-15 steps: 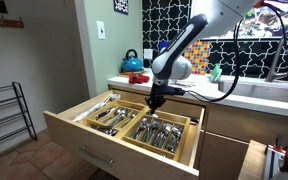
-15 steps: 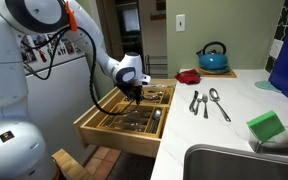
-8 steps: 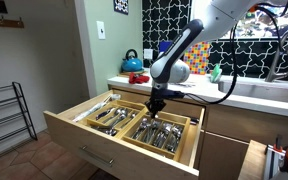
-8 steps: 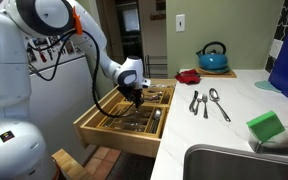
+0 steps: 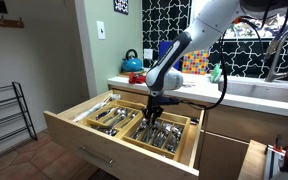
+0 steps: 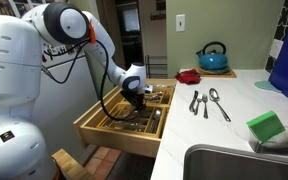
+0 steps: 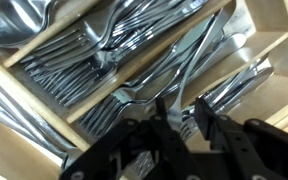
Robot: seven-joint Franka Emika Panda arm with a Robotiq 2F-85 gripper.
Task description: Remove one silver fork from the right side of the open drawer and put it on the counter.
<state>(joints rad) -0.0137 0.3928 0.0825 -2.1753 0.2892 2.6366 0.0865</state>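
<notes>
The drawer stands pulled out under the counter, and its wooden tray is full of silver cutlery. My gripper is down in the middle compartments, also in the other exterior view. In the wrist view my gripper is open, its two dark fingers straddling a silver fork that lies on a pile of similar forks. The fingers are not closed on it. The drawer and the counter show in both exterior views.
A few pieces of cutlery lie on the counter. A blue kettle, a red item and a green sponge are also there, with a sink in front. The wooden top of my stand is beside the drawer.
My gripper has moved lower into the drawer, down onto the pile of forks. Its jaws have opened.
</notes>
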